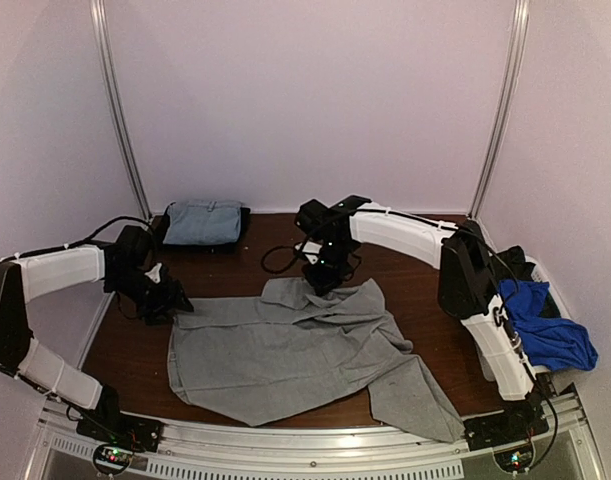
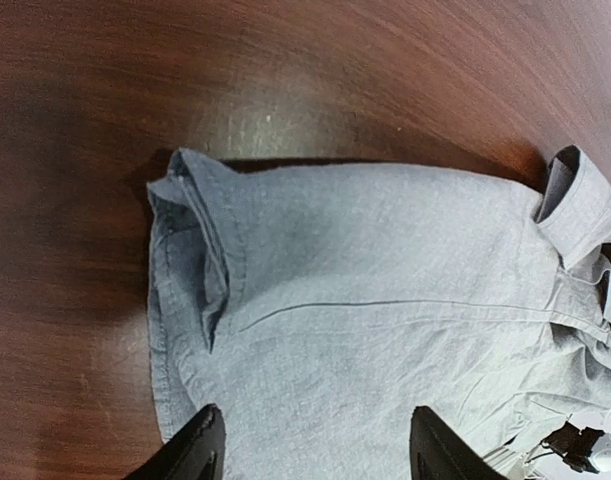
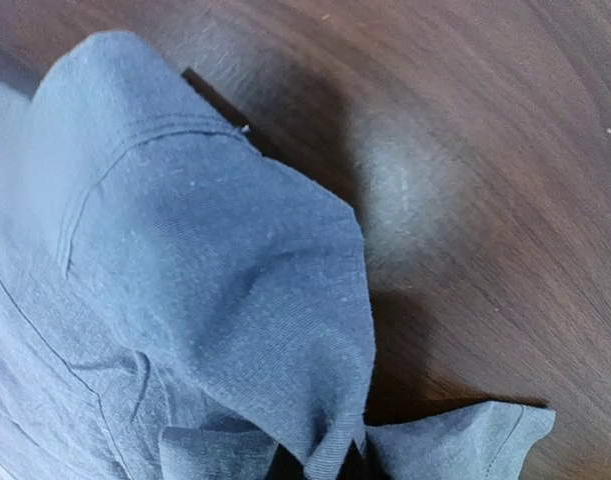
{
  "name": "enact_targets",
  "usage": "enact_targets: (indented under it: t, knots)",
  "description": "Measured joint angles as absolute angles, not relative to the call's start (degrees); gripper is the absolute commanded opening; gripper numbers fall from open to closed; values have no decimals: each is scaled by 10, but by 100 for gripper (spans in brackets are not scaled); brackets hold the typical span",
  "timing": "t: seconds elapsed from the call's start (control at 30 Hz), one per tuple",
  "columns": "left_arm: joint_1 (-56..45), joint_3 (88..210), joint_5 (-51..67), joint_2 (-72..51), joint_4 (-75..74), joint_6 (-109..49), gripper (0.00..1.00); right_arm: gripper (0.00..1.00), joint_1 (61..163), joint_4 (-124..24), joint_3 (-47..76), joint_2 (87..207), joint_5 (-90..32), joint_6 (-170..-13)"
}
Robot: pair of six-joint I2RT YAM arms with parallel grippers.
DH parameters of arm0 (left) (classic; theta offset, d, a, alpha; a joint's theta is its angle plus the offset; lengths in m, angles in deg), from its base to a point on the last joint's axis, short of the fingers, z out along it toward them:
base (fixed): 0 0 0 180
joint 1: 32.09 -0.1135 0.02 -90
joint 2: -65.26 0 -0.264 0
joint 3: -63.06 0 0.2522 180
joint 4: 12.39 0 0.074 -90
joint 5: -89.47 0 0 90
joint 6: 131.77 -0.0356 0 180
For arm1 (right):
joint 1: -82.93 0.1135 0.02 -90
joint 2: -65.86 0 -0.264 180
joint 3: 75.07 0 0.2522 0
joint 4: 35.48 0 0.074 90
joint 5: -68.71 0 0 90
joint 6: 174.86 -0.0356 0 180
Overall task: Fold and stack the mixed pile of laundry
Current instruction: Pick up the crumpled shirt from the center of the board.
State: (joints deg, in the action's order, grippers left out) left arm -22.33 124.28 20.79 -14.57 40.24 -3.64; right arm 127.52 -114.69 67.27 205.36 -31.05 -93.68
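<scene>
A light grey shirt (image 1: 295, 350) lies spread out on the dark wooden table (image 1: 425, 280). My left gripper (image 1: 175, 298) is at the shirt's left edge. In the left wrist view it (image 2: 315, 450) is open, its jaws wide apart just above the shirt (image 2: 385, 330) near a folded hem. My right gripper (image 1: 325, 275) is at the shirt's far edge. In the right wrist view it (image 3: 350, 468) is shut on a pinched bunch of the shirt (image 3: 235, 270), lifted a little; the fingers are hidden by cloth. A royal-blue piece (image 1: 545, 335) and a dark piece (image 1: 513, 262) lie at the right.
A folded light blue garment (image 1: 203, 222) sits on a dark one at the back left. A white bin (image 1: 553, 285) at the right edge holds the blue and dark pieces. The shirt's near corner hangs to the table's front edge (image 1: 285, 430). Cables trail behind the right gripper.
</scene>
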Motion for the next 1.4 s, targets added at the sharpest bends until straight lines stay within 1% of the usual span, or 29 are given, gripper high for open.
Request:
enact_targets:
  t: [0.17,0.4,0.57,0.7,0.73,0.8,0.93,1.0,1.17,1.23,1.27,1.4]
  knots:
    - [-223,1236,209,-158,385,-29,61,0,1255,-1131,663,2019,-310,-962]
    - [-223,1208,216,-176,344,-17,62,0,1232,-1077,623,1936,-357,-999]
    - [-223,1196,216,-212,307,-7,62,0,1224,-1060,621,1926,-376,-1010]
    - [-223,1194,221,-225,277,1,59,0,1221,-1059,609,1924,-383,-1016]
    - [-223,1194,223,-227,269,3,57,0,1220,-1057,605,1922,-385,-1018]
    - [-223,1194,222,-229,256,7,51,0,1218,-1052,589,1911,-391,-1022]
    - [-223,1194,222,-229,239,13,33,0,1199,-1035,547,1867,-407,-1038]
    - [-223,1194,222,-229,231,13,26,0,1184,-1026,531,1839,-415,-1047]
    - [-223,1199,222,-228,219,15,12,0,1155,-1002,513,1789,-432,-1062]
    - [-223,1209,221,-229,219,14,2,0,1151,-997,510,1780,-435,-1063]
    - [-223,1217,221,-229,220,12,0,0,1151,-994,508,1778,-437,-1063]
    - [-223,1248,219,-235,221,7,0,0,1147,-992,500,1775,-443,-1064]
